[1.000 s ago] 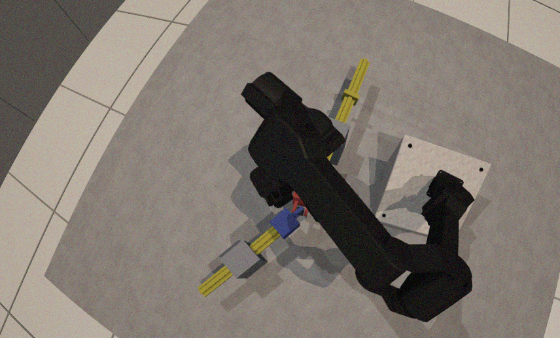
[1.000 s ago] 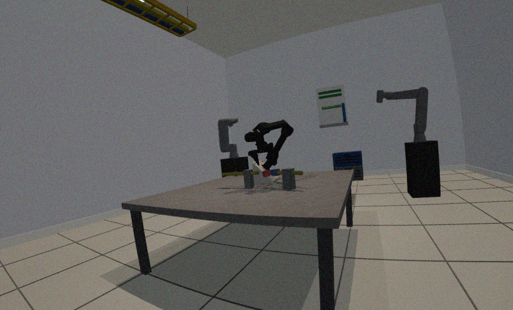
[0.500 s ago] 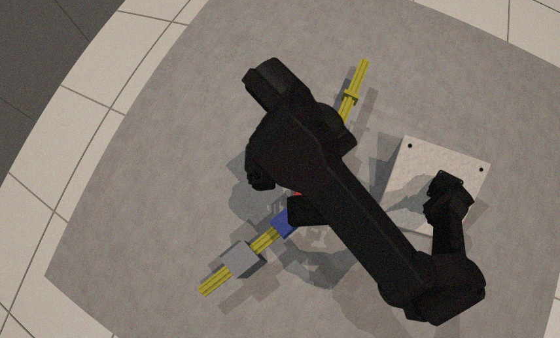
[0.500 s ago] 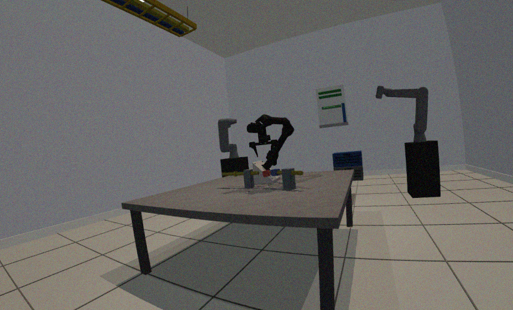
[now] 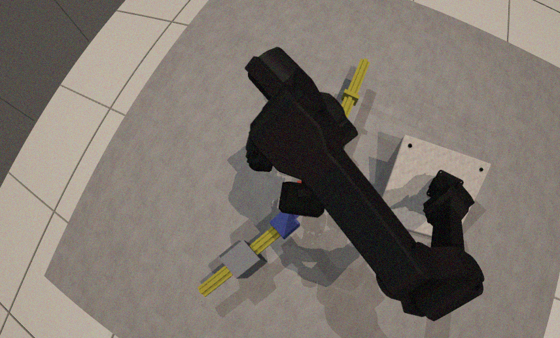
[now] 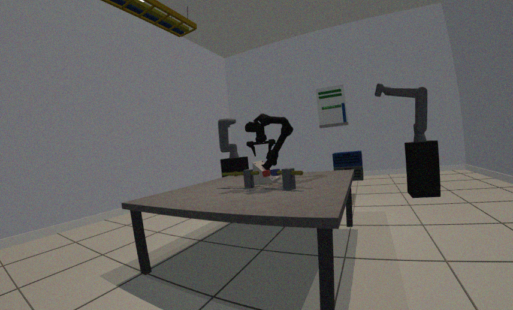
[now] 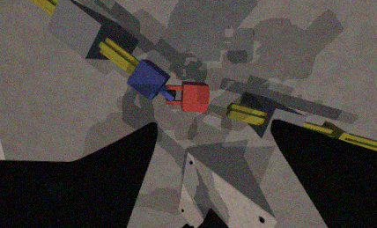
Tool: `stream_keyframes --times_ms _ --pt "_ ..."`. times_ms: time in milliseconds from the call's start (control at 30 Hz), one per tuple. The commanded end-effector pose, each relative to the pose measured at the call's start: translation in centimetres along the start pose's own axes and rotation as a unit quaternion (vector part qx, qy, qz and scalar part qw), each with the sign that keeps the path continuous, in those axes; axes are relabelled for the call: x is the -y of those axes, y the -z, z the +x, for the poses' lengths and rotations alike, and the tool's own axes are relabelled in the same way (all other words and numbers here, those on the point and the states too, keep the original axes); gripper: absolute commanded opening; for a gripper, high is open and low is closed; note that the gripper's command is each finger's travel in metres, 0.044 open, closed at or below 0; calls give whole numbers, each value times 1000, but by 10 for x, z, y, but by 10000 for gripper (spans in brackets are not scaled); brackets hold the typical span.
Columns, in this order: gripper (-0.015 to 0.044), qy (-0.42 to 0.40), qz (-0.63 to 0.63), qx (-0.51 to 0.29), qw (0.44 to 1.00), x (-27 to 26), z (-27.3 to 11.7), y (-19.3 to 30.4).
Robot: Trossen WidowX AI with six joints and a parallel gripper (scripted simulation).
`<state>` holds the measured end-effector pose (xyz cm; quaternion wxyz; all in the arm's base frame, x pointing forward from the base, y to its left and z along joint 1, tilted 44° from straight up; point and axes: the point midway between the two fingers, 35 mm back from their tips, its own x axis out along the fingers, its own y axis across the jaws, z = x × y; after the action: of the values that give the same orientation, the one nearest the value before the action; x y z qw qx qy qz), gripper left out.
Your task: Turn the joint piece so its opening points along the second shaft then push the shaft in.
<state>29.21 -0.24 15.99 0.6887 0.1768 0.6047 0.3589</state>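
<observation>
The red joint piece [image 7: 195, 97] [image 6: 266, 173] hangs by its hinge arms from the blue end piece [image 7: 148, 78] [image 5: 284, 223] [image 6: 274, 172] of the first yellow shaft [image 7: 118, 55] [image 5: 264, 240]. That shaft runs through the first grey block [image 7: 75, 27] [image 5: 241, 257] [image 6: 289, 178]. The joint piece's far side faces roughly toward the near end of the second yellow shaft [image 7: 247, 114] [image 5: 359, 78] [image 6: 232, 174], with a gap between them. Exact alignment cannot be told. The second shaft passes through the second grey block [image 7: 288, 116] [image 6: 248, 178]. My gripper [image 7: 213, 126] [image 6: 262, 155] is open and empty, above the shafts.
A yellow collar [image 7: 333, 129] [image 5: 350, 97] sits on the second shaft beyond its block. A pale plate [image 5: 446, 152] with dark holes stands beside the shafts, near the arm's base. The arm covers the second block and most of the joint piece in the top view.
</observation>
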Motion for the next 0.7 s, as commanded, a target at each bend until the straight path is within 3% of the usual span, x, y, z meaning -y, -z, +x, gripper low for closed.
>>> stream_keyframes --times_ms 0,200,433,667 --pt "440 2 66 -22 998 29 13 5" --pt "440 6 140 -46 989 63 29 13" --pt "440 7 152 -47 987 63 30 13" --pt "440 11 247 -46 968 63 33 13"
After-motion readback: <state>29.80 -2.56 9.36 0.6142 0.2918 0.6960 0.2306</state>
